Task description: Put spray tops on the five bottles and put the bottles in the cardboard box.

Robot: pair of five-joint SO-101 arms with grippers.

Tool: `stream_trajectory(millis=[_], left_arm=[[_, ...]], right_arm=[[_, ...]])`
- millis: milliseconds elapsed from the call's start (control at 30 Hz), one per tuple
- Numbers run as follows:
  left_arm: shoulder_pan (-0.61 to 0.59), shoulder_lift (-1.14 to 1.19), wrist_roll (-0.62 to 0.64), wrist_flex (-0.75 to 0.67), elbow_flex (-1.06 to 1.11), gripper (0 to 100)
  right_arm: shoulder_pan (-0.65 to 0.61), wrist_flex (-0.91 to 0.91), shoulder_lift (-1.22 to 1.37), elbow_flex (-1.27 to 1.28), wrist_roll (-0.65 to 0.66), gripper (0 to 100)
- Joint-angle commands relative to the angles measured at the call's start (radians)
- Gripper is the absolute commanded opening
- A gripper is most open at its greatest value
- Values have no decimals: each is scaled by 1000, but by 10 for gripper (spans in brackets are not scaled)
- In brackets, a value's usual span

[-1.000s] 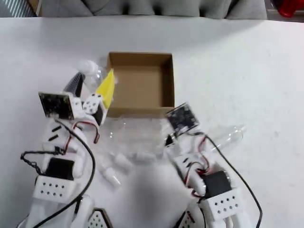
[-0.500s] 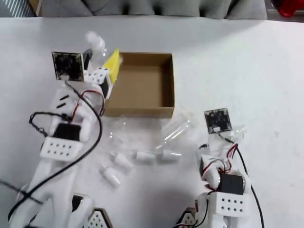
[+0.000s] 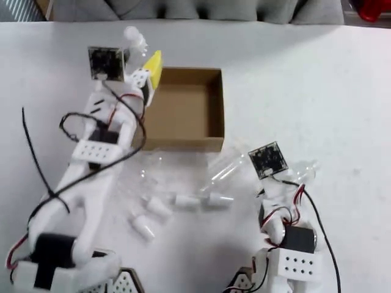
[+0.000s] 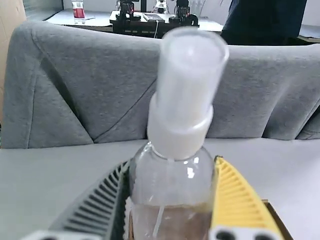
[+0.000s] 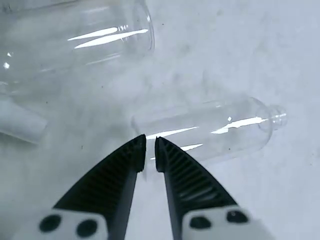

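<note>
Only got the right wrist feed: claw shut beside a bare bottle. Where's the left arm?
Observer: The left claw grips a bottle with a spray top on, by the cardboard box's far left corner.
Operator: Any bottles in the box?
Observer: No bottle lies in it.
Operator: Spare tops?
Observer: Several loose spray tops lie on the table in front of the box.

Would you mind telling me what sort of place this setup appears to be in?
Probably a robotics lab or office: a white table stands before a grey upholstered sofa, and a far desk carries what look like more robot arms.
</note>
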Motion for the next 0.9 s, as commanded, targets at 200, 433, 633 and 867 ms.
stream_trajectory(millis=[200, 433, 633, 867], left_arm=[[15, 156, -3, -35, -150, 20], [24, 271, -8, -210, -150, 20], [27, 364, -9, -285, -180, 20], [21, 495, -9, -292, -259, 20]], right_arm=[[19, -16, 10, 31, 11, 17], [19, -16, 10, 31, 11, 17], [21, -13, 10, 32, 80, 17], [21, -13, 10, 32, 94, 17]])
